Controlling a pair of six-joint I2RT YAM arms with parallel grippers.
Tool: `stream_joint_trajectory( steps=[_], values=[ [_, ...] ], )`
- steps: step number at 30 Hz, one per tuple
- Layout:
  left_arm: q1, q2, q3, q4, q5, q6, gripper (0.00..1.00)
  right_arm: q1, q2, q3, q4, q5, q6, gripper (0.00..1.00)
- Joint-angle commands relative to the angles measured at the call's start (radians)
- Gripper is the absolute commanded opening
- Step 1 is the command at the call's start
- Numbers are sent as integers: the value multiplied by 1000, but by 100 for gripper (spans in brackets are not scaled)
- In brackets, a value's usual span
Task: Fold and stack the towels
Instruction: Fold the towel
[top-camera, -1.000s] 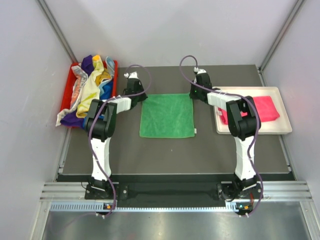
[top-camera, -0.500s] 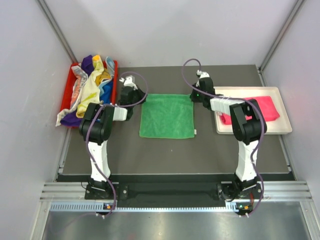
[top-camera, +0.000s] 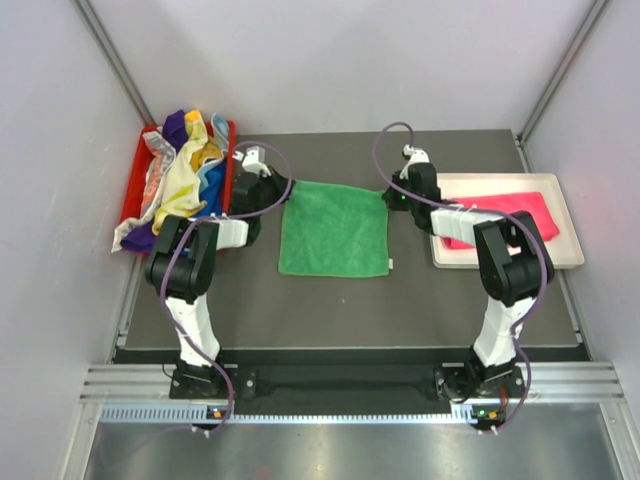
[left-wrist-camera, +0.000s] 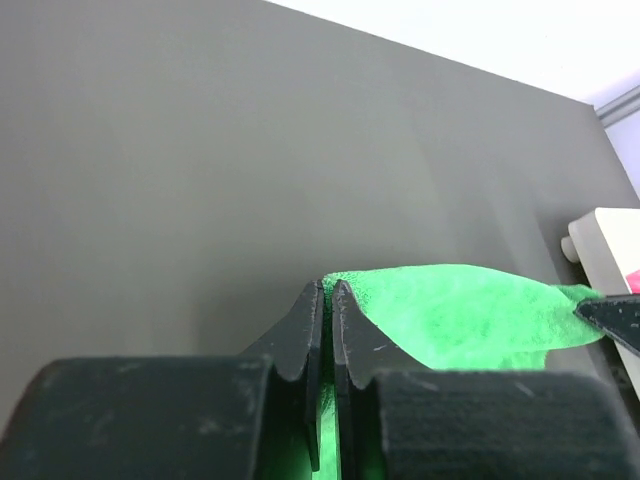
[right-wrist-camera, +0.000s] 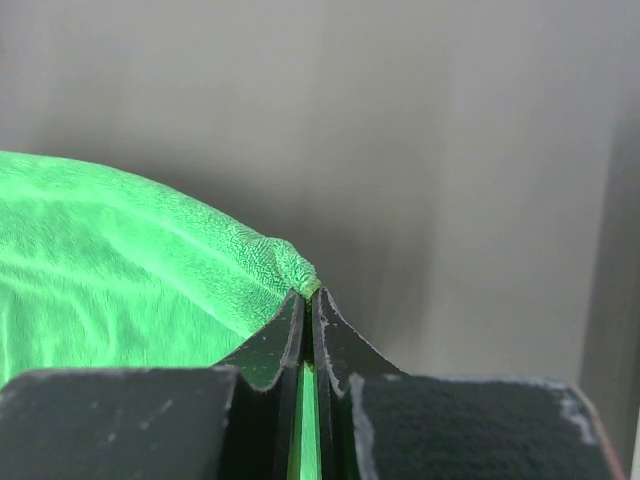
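A green towel (top-camera: 334, 230) lies spread in the middle of the dark mat. My left gripper (top-camera: 281, 186) is shut on its far left corner, and the cloth (left-wrist-camera: 470, 320) rises from between the jaws. My right gripper (top-camera: 389, 194) is shut on the far right corner, where the green towel (right-wrist-camera: 130, 280) bunches at the fingertips (right-wrist-camera: 300, 305). Both far corners are lifted a little off the mat. A folded pink towel (top-camera: 520, 215) lies in the white tray (top-camera: 565, 255). Several more towels (top-camera: 180, 175) are heaped in the red bin (top-camera: 132, 185).
The red bin sits at the mat's far left edge, with cloths spilling over its near side. The white tray lies along the right edge. White walls close in at the back and on both sides.
Both arms have risen and their grippers still pinch the green towel's far corners, which have come slightly up off the mat. The rest of the towel has stayed in place.
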Motion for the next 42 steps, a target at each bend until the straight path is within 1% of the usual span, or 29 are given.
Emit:
stream_joint_trajectory(
  steps=[1,8,14,27,31,40,42],
  values=[
    [3,-78,-28,-22,18,-14,0,-10,-96,-47,76,-15,24,0],
    [1,-171,-103,-165,-46,-17,0,1,-185,-168,89,-27,45,0],
    [1,-217,-146,-275,-45,-26,0,18,-252,-260,105,-30,65,0],
    [-3,-326,-243,-364,-26,-36,0,108,-364,-412,131,37,99,0],
    [-8,-375,-284,-367,-22,-34,0,115,-393,-449,134,51,107,0],
    [-26,-409,-329,-381,-2,-29,0,124,-439,-501,139,54,119,0],
    [-26,-420,-335,-389,-6,-29,0,130,-447,-510,137,80,122,0]
  ],
)
